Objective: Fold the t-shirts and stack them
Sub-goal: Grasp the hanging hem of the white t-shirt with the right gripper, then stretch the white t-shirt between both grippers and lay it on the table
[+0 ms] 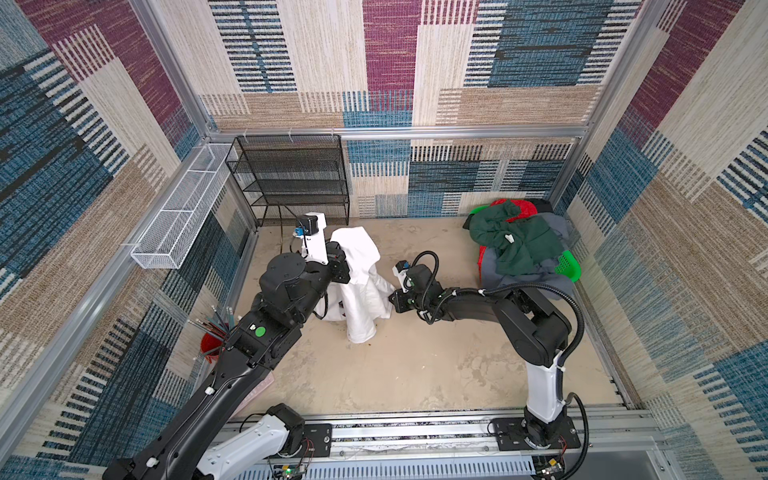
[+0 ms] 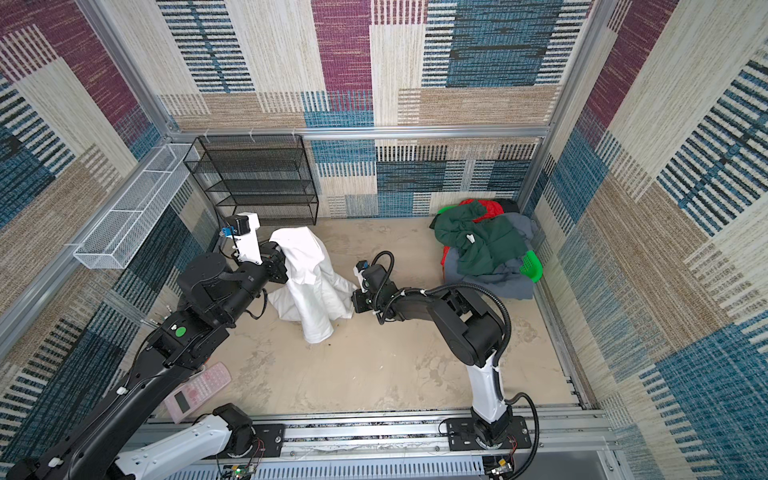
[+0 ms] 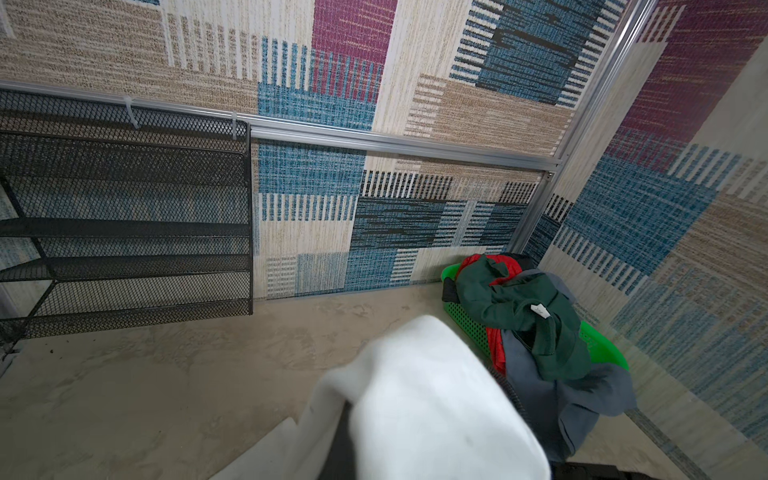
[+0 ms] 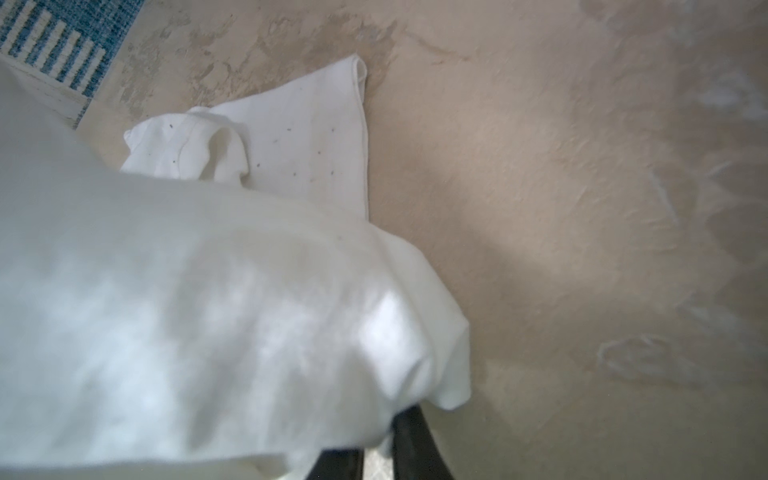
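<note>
Cloth of the white t-shirt (image 1: 361, 286), soft and creased, hangs like a tent from the closed left gripper (image 1: 345, 270). The right gripper (image 1: 392, 298) pinches its lower edge. Rough floor (image 1: 415, 365) lies open in front. Other t-shirts (image 1: 519, 245) heap on the perforated basket (image 1: 569, 266).

A lab robot cell, with aluminium frame (image 1: 395, 133) and carpet-clad walls (image 1: 390, 54).

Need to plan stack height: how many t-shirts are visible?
5: white t-shirt hanging mid-table; dark green t-shirt, grey-blue t-shirt, red t-shirt and black t-shirt heaped on the basket, far right. Others may hide underneath.
</note>
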